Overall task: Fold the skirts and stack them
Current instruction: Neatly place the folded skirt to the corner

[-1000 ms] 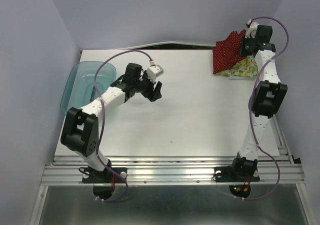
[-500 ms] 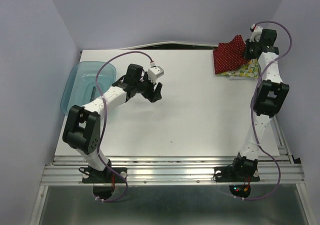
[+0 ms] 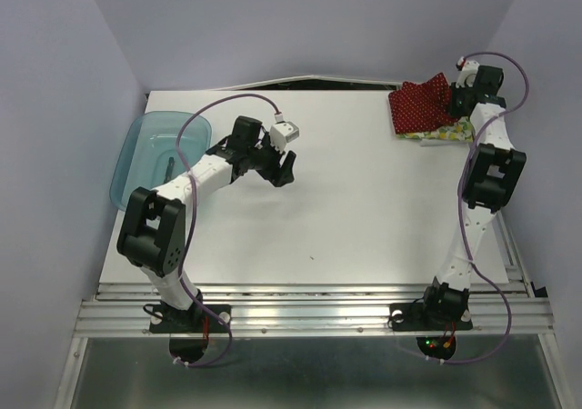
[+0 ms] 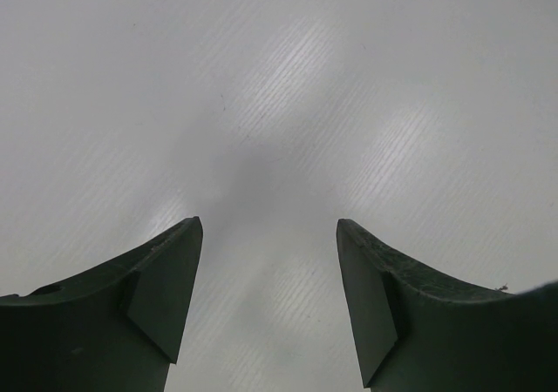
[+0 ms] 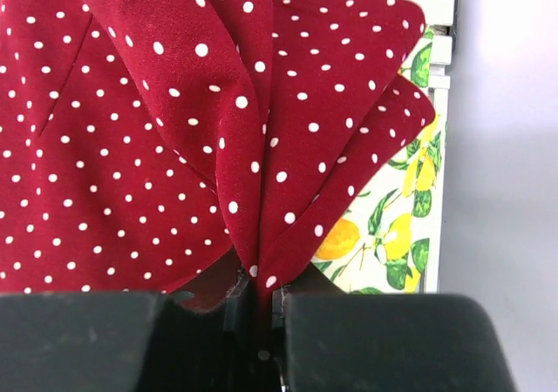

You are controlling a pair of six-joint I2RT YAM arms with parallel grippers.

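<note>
the desk [image 3: 364, 209] is a white sheet, and both skirts sit at its far right corner. the right arm [image 3: 486, 168] is stretched almost straight from its base at the near edge along the right edge, with its wrist over that corner. the left arm [image 3: 182, 186] is bent at the elbow and leans in from the left edge, its wrist low over the left-centre of the desk. a blue tray [image 3: 136, 159] rests on the left edge, well apart from the cloth. the red skirt [image 3: 420, 107] lies bunched on top of the cream skirt [image 3: 446, 132], of which only a strip shows, mainly on the side toward the near edge. the right tool [image 5: 257, 300] is clenched on a gathered fold of the red skirt, with the cloth fanning up from between its jaws. the left tool [image 4: 268, 261] is released, its jaws spread over bare desk and holding nothing. the step in hand looks like laying the red skirt out on the cream skirt so the two are stacked. to do it well, lower the held end toward the right edge until the red skirt lies flat on the cream skirt, then let go gently so the lower skirt is not dragged along or pushed off the far edge. the pinch holds several layers, but the right tool alone can lay the skirt flat while the left tool stays idle.
</note>
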